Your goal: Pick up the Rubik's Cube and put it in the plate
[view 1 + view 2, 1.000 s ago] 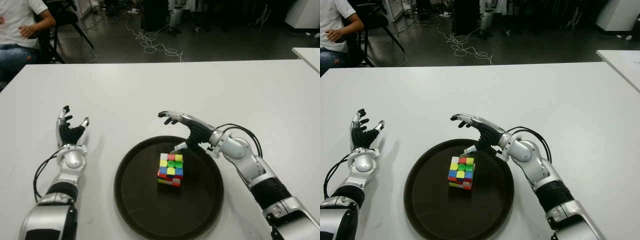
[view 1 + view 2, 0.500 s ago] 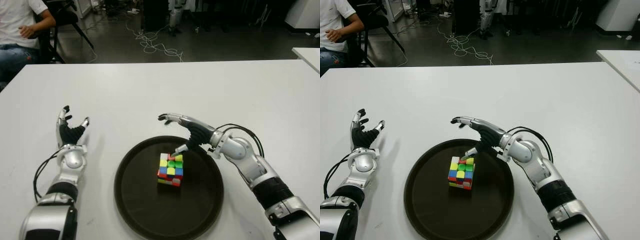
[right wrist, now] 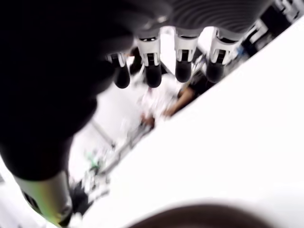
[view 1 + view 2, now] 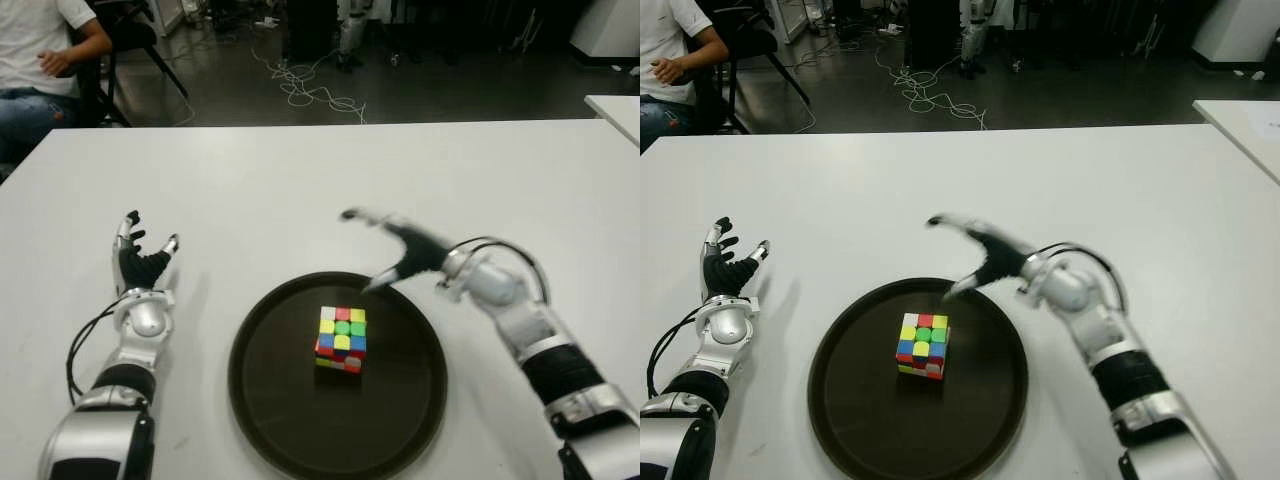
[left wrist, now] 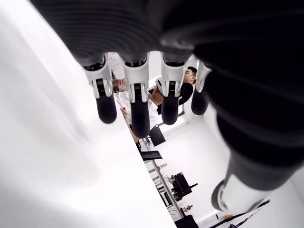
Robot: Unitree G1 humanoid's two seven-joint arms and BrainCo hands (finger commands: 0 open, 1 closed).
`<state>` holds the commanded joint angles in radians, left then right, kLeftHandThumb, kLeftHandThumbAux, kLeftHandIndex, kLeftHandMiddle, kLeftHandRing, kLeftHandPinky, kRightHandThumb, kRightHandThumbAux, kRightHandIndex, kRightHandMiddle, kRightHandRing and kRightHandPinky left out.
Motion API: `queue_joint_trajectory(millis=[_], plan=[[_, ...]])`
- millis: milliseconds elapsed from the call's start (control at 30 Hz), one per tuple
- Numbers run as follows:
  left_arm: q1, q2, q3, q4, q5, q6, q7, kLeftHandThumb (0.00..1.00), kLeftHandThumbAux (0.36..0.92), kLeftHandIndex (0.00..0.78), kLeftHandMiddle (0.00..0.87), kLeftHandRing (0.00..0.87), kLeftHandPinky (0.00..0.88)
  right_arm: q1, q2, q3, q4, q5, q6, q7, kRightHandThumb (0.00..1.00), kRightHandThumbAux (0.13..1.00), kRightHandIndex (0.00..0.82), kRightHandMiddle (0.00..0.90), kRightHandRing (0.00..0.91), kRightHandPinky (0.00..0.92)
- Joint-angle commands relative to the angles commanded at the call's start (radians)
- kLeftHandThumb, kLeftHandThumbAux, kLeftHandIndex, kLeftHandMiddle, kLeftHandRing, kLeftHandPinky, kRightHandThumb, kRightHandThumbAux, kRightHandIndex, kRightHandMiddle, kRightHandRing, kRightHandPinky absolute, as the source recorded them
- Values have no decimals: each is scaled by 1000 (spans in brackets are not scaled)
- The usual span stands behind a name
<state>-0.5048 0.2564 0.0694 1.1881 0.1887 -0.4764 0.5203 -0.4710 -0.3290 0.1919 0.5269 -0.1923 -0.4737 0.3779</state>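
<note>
Multicoloured Rubik's Cube [image 4: 341, 339] sits inside the round dark-brown plate [image 4: 270, 400] on my white table [image 4: 300, 180]. My right hand [image 4: 405, 250] hovers over the plate's far rim, fingers spread, empty. My left hand [image 4: 140, 265] shows left of the plate, open.

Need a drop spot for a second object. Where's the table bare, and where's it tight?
Free: the table beyond the plate and both hands, plus the strip between left hand and plate. Tight: plate's far-right rim, under the open right hand, near the Rubik's Cube.
</note>
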Motion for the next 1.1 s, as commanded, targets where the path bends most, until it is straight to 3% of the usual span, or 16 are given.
queue_joint_trajectory(millis=[167, 300, 400, 567, 800, 1100], plan=[[1, 0, 2, -1, -3, -2, -5, 33, 726, 106, 156, 172, 204, -26, 14, -54, 114, 1, -23, -106, 0, 761, 50, 78, 102, 121], [2, 0, 3, -2, -3, -4, -5, 38, 723, 107, 158, 175, 211, -73, 30, -85, 227, 10, -56, -172, 0, 807, 48, 74, 85, 98], [2, 0, 6, -1, -6, -3, -8, 41, 721, 106, 156, 177, 217, -111, 24, -122, 323, 46, -94, -175, 0, 845, 51, 78, 75, 89], [0, 1, 10, 2, -10, -2, -15, 49, 727, 105, 145, 161, 177, -127, 20, -183, 407, 127, -165, -133, 0, 913, 59, 85, 62, 78], [-1, 5, 10, 4, -10, -5, -23, 56, 745, 106, 141, 157, 170, -154, 40, -251, 505, 191, -231, -133, 0, 907, 55, 70, 47, 58], [-1, 11, -2, 4, 8, 0, -12, 48, 747, 116, 163, 174, 189, -197, 12, -309, 679, 171, -242, -284, 0, 890, 52, 64, 31, 38]])
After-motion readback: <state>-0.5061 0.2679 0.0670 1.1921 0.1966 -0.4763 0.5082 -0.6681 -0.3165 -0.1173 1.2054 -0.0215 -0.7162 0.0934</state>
